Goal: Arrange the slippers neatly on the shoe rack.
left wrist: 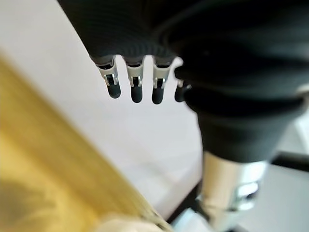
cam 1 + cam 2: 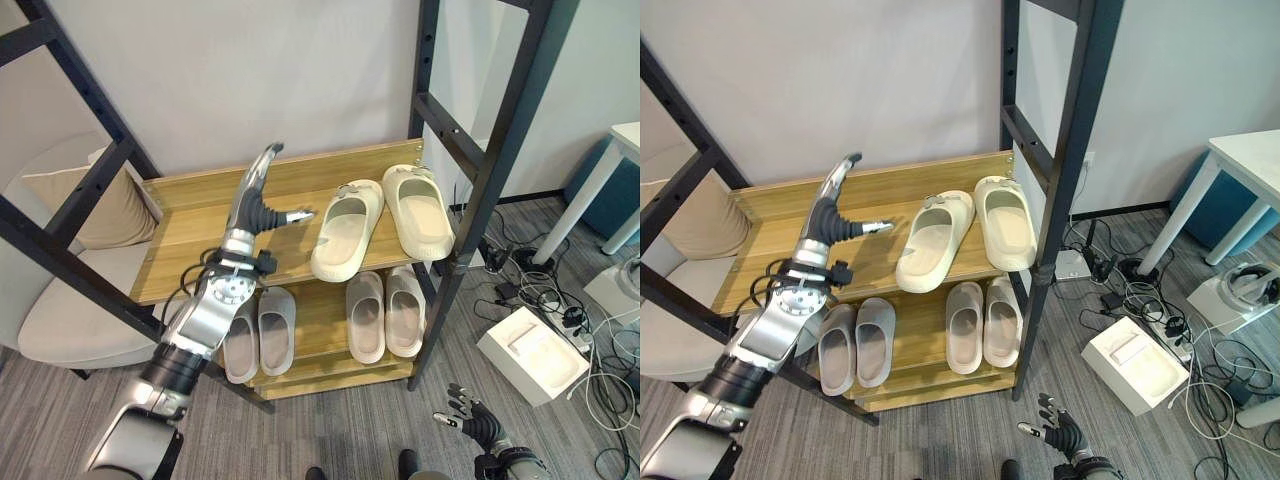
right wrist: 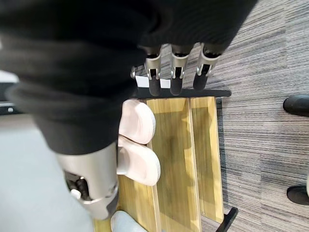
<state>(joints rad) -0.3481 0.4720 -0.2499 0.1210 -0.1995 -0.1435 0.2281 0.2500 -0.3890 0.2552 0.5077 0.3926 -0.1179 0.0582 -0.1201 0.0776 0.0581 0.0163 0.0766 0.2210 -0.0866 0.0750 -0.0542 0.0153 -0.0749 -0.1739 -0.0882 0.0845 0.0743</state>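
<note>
Two cream slippers lie on the top shelf (image 2: 200, 225) of the wooden shoe rack. One cream slipper (image 2: 346, 228) is angled, with its heel at the shelf's front edge. The other cream slipper (image 2: 418, 208) lies beside it at the right end. A grey pair (image 2: 260, 335) and a beige pair (image 2: 385, 315) stand on the lower shelf. My left hand (image 2: 262, 195) is raised over the top shelf, open, fingers straight and thumb pointing at the angled slipper, a short gap away. My right hand (image 2: 470, 418) hangs low near the floor at the right, open and holding nothing.
Black metal frame posts (image 2: 505, 140) cross in front of the rack on both sides. A chair with a beige cushion (image 2: 95, 215) stands at the left. On the carpet at the right lie a white box (image 2: 530, 352) and cables; a white table (image 2: 625, 170) stands beyond.
</note>
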